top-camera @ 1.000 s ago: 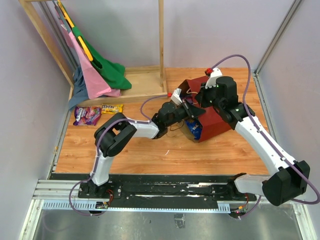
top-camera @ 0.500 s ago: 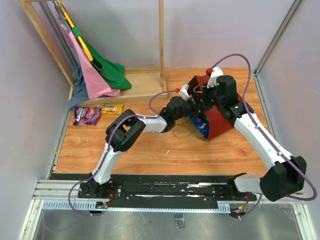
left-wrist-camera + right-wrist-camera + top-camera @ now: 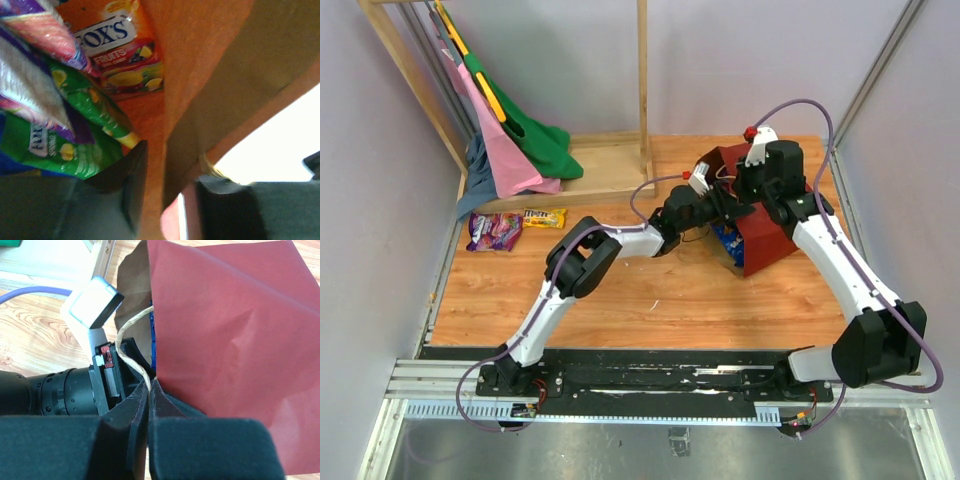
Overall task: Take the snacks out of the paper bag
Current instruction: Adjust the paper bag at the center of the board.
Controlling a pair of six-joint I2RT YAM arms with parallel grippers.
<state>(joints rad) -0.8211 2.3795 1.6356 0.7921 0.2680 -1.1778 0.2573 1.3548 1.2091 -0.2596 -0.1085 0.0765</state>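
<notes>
The right gripper clenches the paper bag handle; the left gripper, jaws parted, should straddle the green packet lower left.

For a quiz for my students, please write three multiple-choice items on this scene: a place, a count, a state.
1. Where is the left claw? A) inside the paper bag B) raised high in the air C) far off to the left
2. How many packets lie on the table outside the bag? A) none B) two C) five
3. The right claw is: A) wide open B) shut on the bag's handle C) holding a packet
Key: 1A, its camera shows kraft walls and Fox's packets; 2B, a purple packet and a yellow packet; 3B, its fingers pinch its beige cord.
</notes>
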